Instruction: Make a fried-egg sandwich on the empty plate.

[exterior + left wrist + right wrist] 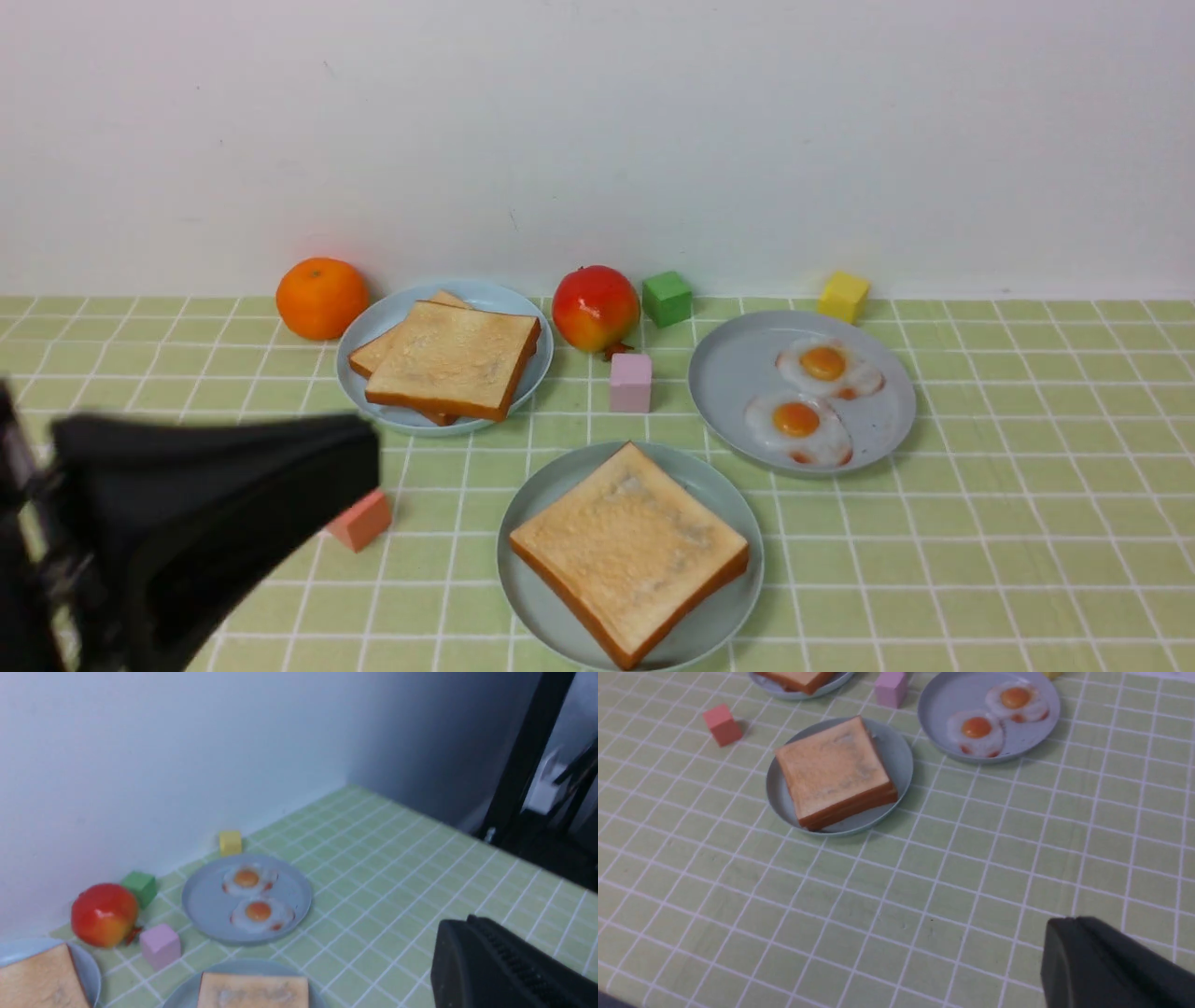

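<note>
The left arm's dark fingers (495, 961) are shut with nothing between them, and so are the right arm's dark fingers (1101, 961). The golden-tan, brown-crusted square sandwich (630, 551) lies flat on the round pale aqua-green plastic plate (742, 607) at the near middle of the bench (1055, 579), set diagonally, one corner pointing toward the robot and the opposite one away; being square, it shows no clear long axis. Whether an egg is inside, I cannot tell. Beyond it to the right, a round lavender-grey plate (724, 373) holds two white fried eggs with orange yolks (798, 420). Beyond it to the left, a round light-blue plate (541, 373) holds stacked square toast slices (457, 355).
</note>
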You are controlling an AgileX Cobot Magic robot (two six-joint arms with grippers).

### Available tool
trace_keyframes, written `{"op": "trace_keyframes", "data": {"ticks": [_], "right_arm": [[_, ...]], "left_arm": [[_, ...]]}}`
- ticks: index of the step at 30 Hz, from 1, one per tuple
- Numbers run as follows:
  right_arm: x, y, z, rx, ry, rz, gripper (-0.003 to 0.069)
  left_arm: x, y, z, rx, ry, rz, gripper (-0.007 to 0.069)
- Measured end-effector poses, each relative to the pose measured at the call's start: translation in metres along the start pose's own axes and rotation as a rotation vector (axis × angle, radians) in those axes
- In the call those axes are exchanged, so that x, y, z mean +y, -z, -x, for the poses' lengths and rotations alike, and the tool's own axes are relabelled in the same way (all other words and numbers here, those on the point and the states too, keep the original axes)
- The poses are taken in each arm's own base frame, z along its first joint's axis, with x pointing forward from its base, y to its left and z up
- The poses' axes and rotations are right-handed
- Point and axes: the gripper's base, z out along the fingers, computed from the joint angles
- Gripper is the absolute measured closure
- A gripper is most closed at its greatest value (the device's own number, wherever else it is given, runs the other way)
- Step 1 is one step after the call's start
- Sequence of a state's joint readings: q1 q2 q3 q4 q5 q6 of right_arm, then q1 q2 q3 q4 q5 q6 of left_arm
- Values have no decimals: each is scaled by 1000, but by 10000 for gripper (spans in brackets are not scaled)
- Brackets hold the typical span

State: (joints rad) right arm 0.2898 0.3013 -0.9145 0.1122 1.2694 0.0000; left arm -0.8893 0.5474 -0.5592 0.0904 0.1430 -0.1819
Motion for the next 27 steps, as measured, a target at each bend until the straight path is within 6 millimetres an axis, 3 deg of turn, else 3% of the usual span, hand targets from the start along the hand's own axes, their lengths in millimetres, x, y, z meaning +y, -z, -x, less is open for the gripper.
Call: {"op": "trace_keyframes", "data": {"ticks": [1, 3, 8, 15, 21, 27], "right_arm": [[-2, 2, -10, -19, -21, -24, 656], [-5, 2, -18, -51, -53, -44, 656], [-9, -12, -29, -205, -122, -56, 656], [-15, -57, -24, -503, -139, -28, 653], [-20, -89, -35, -751, -137, -5, 649], [-24, -114, -57, -764, -138, -9, 643]], "left_arm": [[1, 15, -14, -76, 27, -15, 638], [2, 25, -33, -108, 50, -24, 638], [5, 42, -59, -135, 69, -29, 638], [7, 50, -79, -118, 69, -24, 638], [9, 48, -93, -51, 69, -13, 638], [9, 47, -97, -9, 69, -5, 638]]}}
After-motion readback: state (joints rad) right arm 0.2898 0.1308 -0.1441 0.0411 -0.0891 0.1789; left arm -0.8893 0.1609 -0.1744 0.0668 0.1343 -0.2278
